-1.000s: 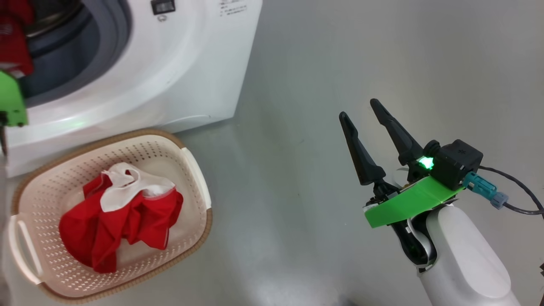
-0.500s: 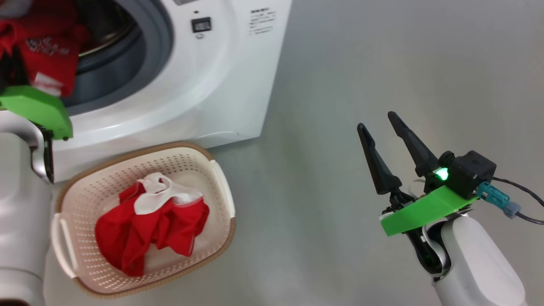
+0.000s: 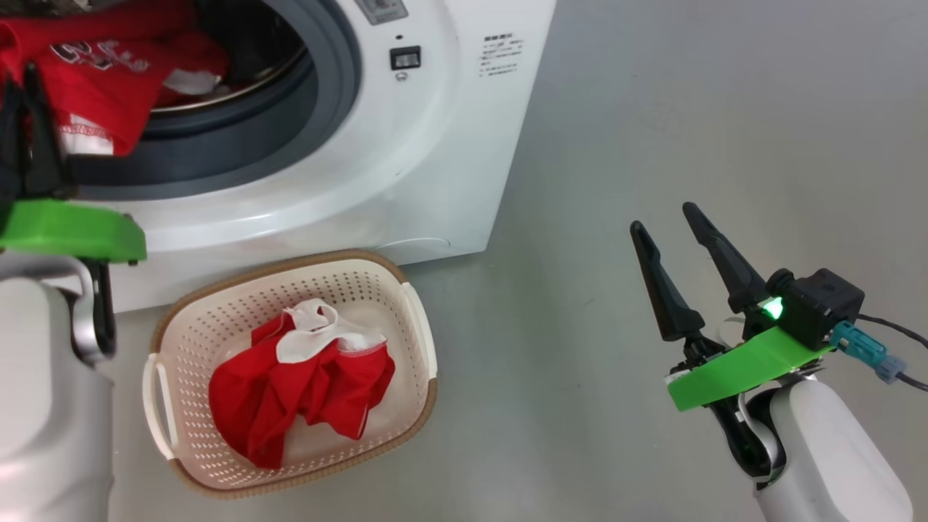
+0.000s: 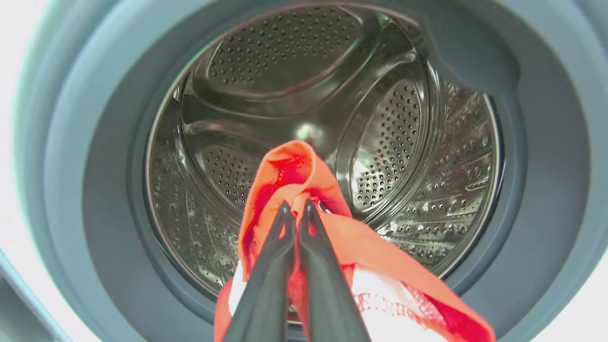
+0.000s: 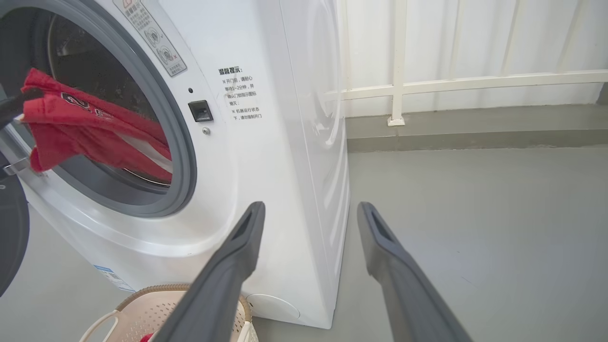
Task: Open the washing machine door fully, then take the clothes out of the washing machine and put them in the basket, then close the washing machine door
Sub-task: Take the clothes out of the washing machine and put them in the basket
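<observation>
Cloth is in the grip of the left claw: its two long dark fingers are pressed together on a raised fold of a bright red fabric garment with white trim. The garment hangs at the mouth of the big white front-loading washing machine. In the left wrist view it drapes down on both sides of the fingers, in front of the perforated steel drum and the grey rubber seal ringing it. In the right wrist view the same garment stretches from the left edge across the round opening, its far end lying back inside the seal. White lettering shows on the red cloth.

A slice of the glossy black washing machine door shows at the left border of the right wrist view, swung clear of the opening.

On the grey floor, just in front of the machine's foot, stands the small cream-white perforated plastic basket with a brown woven-look rim. A second red garment with a white band lies crumpled inside it.

The right claw is spread wide with nothing between its fingers. It hovers over bare floor, well apart from the basket and to the right of the machine.
</observation>
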Robot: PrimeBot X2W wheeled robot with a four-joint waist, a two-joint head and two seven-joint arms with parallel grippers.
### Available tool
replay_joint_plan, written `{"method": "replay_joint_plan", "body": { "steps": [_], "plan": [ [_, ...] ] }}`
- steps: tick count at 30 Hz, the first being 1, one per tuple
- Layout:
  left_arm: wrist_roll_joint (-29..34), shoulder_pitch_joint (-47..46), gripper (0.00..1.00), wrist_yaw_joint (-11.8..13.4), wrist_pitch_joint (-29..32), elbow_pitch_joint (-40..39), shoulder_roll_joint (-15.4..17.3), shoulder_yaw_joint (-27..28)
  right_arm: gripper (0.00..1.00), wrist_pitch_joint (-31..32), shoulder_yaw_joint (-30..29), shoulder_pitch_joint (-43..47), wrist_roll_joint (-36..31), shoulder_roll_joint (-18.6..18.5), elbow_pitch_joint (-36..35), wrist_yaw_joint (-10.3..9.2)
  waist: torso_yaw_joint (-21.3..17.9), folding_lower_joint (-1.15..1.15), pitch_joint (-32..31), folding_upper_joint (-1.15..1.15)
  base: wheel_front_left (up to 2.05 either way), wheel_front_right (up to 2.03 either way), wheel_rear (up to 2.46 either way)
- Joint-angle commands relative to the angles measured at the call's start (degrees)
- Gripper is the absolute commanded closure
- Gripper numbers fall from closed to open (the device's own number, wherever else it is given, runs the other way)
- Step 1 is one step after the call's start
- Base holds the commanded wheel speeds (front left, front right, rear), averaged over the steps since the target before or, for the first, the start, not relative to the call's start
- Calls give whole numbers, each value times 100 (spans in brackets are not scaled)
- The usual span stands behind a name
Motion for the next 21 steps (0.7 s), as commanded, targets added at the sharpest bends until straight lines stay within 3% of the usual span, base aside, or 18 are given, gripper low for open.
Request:
{"method": "replay_joint_plan", "body": {
  "steps": [1,13,21],
  "plan": [
    [-27,252,100,-57,-52,-597,145,230,0,-69,53,139,4,-28,-157,9,46,0,-30,0,0,0,0],
    [130,1466,100,60,-52,-3362,-249,617,0,-69,-16,188,-11,-61,-219,9,180,0,7,0,0,0,0],
    [274,2143,100,97,-52,-4221,-386,547,0,-69,6,160,-11,-46,-226,9,175,0,62,0,0,0,0]
  ]
}}
